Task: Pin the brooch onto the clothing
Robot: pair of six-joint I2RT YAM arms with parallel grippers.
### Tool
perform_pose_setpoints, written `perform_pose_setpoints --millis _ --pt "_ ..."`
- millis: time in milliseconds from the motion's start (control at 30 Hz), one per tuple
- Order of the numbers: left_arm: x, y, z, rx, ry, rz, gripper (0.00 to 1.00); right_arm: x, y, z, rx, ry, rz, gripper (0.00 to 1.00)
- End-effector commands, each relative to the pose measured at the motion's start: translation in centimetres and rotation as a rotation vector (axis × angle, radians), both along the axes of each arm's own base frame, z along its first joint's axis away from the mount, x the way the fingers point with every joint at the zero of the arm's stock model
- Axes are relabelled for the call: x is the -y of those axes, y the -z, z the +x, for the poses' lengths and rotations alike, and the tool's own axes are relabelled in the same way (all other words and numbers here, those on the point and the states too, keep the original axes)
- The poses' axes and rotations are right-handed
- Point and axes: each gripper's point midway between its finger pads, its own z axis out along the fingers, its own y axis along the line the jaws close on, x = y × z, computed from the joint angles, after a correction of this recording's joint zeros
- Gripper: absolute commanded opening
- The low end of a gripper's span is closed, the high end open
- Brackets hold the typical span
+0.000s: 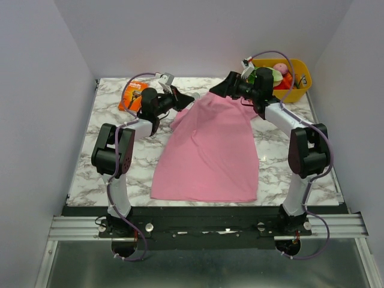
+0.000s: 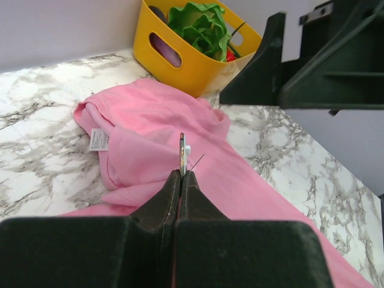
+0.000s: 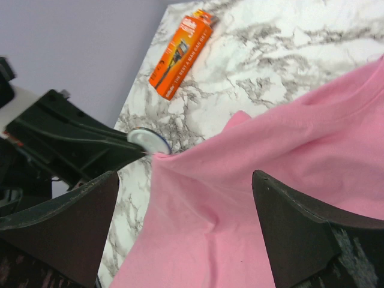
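The brooch (image 2: 182,154) stands edge-on between the fingertips of my left gripper (image 2: 180,174), which is shut on it, its thin pin sticking out to the right. In the right wrist view the brooch (image 3: 149,141) shows a pale round face, and a corner of the pink clothing (image 3: 252,198) hangs from it in a peak. My right gripper (image 3: 185,180) is wide open above the fabric, touching nothing. From above, the left gripper (image 1: 187,99) holds up the top edge of the clothing (image 1: 207,150), and the right gripper (image 1: 216,91) hovers a little to its right.
A yellow basket (image 1: 294,91) with lettuce and other toy food stands at the back right, close behind the right arm. An orange package (image 1: 132,96) lies at the back left. The clothing's white neck label (image 2: 99,139) shows on the bunched collar.
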Motion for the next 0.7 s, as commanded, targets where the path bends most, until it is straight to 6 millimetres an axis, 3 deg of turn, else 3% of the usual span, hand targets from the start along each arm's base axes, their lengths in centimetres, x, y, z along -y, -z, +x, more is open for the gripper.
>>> perform_pose_setpoints --millis 0,200,433,667 --pt "-0.1 -2.7 -1.0 0.100 0.043 -0.006 0.00 -1.1 -2.5 -2.6 0.208 -0.192 0.005 1.00" --pt "0.1 -2.7 -1.1 0.115 0.060 -0.020 0.00 -2.3 -2.8 -4.1 0.273 -0.340 0.069 1.00" --pt "0.6 -2.1 -1.7 0.111 0.111 -0.034 0.00 -2.8 -1.1 -4.0 0.271 -0.403 0.077 1.00" --pt "1.1 -3.1 -3.0 0.151 0.188 -0.043 0.00 -2.9 -0.4 -4.1 0.287 -0.432 0.063 0.96"
